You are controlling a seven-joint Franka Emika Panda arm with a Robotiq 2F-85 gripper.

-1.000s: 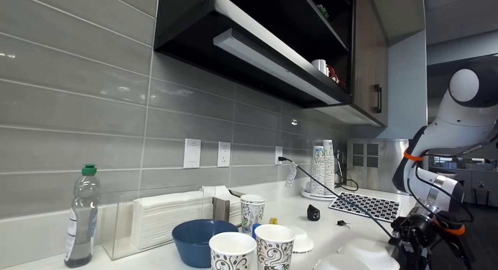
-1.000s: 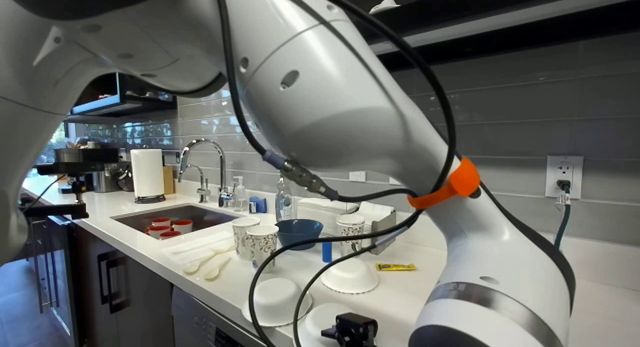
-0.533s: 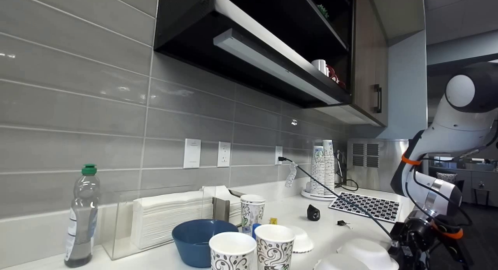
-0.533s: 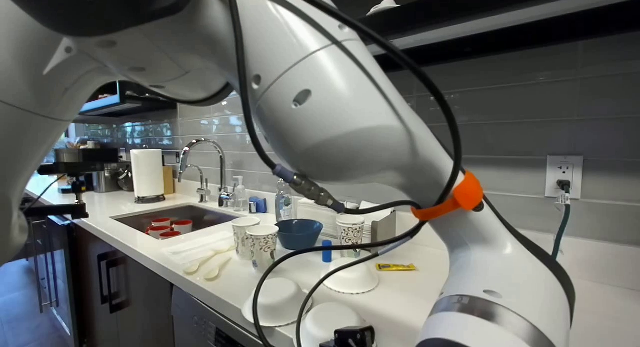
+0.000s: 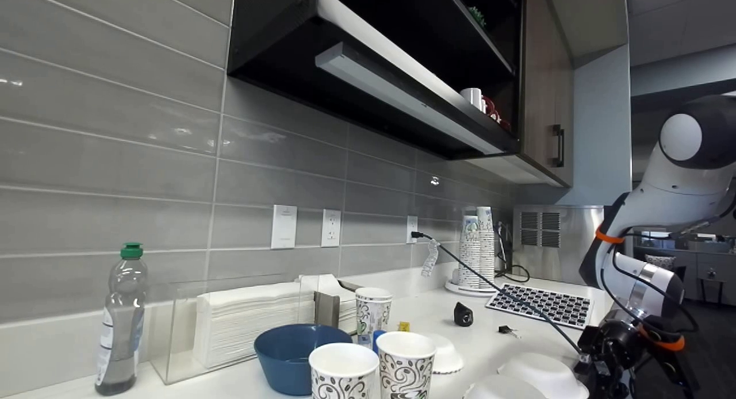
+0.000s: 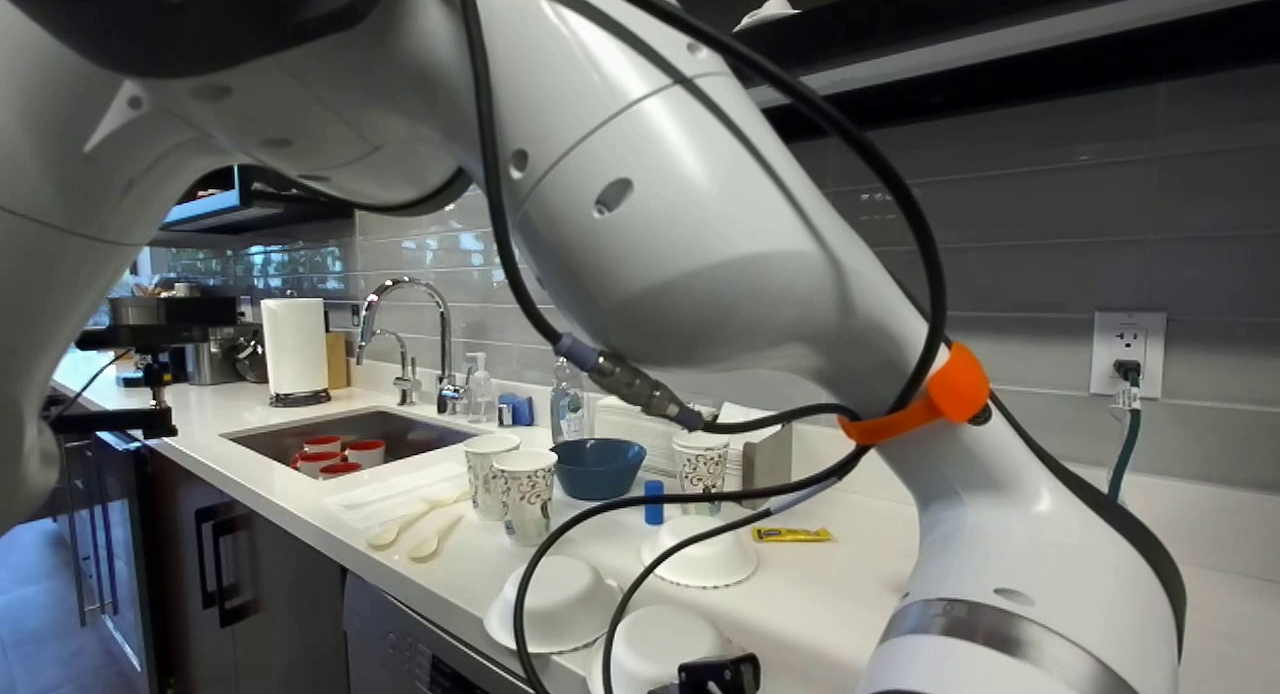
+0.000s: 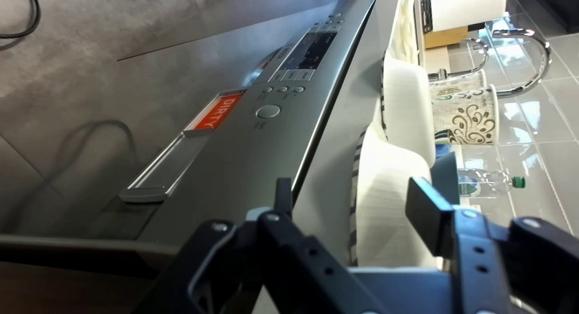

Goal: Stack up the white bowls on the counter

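Wrist view, lying on its side: the gripper [image 7: 355,205] has its jaws spread with a fairly broad gap, nothing held. The nearest white bowl [image 7: 391,201] shows between them, upside down on the table [image 7: 355,106]; contact cannot be told. Judgement: it is rolled so the jaws can take this bowl from the side by its rim, a better pinch than the sloping wall. The farther white bowl [image 7: 409,106] sits just beyond, also rim down.

In an exterior view, the rear white bowl [image 6: 700,559] stands rim down, set back from the table's front edge; the nearest and farther ones lie close to that edge, presumably for easy reach. Rim down gives a wide, steady foot; stacking would then mean lowering one over another's base. The gripper is largely out of frame here.

In an exterior view, the blue bowl [image 5: 287,359] and paper cups [image 5: 406,367] stand close together, out from among the white ones, apparently no part of the stack. The gripper is low at right, dark on dark, its opening unreadable. No stack is evident; next, likely, a grip on the nearest one.
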